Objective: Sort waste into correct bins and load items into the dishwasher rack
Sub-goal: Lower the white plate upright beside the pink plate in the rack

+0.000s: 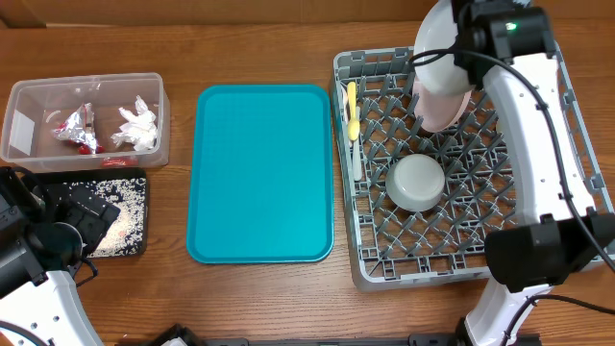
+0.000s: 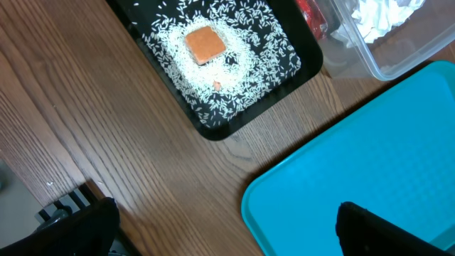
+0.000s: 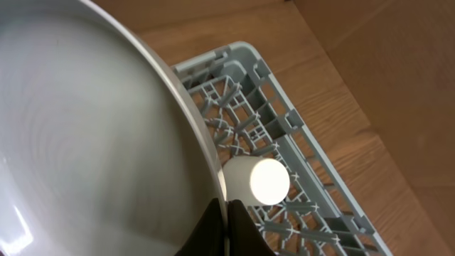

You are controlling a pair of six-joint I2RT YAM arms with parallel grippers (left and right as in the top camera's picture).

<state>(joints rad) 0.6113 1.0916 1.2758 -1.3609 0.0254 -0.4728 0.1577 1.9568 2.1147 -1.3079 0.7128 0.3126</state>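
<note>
Grey plate is pinched at its rim by the right gripper, tilted over the rack's far side. Likely stiff, slick, breakable: rim hold suits it. Spread left gripper sits well left of rack.

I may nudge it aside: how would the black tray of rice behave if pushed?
The black tray looks flat with a low rim, so it would probably slide rather than tip. The rice grains lie loose, so a jerky push could scatter some over that rim. The orange cube rests unsecured on them and may shift.
</note>
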